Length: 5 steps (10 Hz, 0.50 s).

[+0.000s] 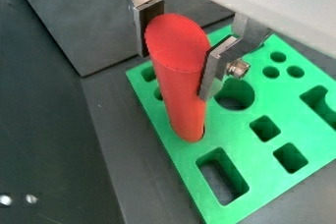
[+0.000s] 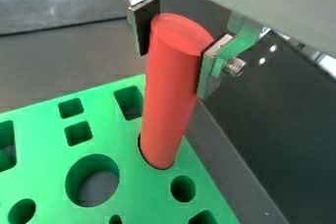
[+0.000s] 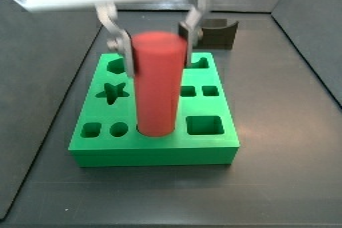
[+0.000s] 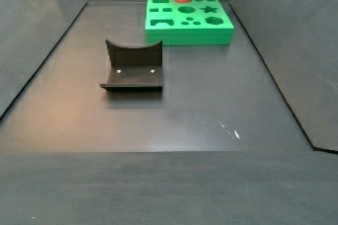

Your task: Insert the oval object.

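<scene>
- Standing upright between the end effector's [image 1: 182, 39] silver fingers [image 1: 219, 63], the red oval peg [image 1: 179, 76] had its lower end in a hole of the green block [image 1: 269, 135] directly below.
- The fingers flanked the peg's top, slightly spread; whether they gripped could not be told.
- Insertion looked only just begun; further lowering, release and withdrawal seemed left.
- The dark fixture [image 4: 130, 67] sat well apart on the surface [image 4: 199, 120].
</scene>
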### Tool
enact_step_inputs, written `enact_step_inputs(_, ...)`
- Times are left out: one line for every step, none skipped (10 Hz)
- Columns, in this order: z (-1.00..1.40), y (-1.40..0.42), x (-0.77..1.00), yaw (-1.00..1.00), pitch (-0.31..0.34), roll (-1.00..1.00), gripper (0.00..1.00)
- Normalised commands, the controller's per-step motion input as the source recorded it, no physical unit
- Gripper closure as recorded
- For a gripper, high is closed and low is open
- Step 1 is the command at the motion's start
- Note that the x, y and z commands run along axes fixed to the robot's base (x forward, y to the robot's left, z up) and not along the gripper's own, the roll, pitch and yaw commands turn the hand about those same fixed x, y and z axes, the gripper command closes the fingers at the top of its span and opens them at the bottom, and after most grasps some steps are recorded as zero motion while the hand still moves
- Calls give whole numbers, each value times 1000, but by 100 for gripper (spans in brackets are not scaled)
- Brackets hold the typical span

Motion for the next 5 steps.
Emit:
enact_step_inputs(-331, 0, 311, -46, 31, 86, 100)
enact_step_inputs(-277, 0, 20, -100, -6, 0, 100)
enact_step_inputs(-329, 3, 0, -63, -71, -6, 100)
enact_step_inputs(-383, 80, -40, -66, -130, -111, 100)
enact_step_inputs(-363, 129, -40, -46, -166, -191, 100)
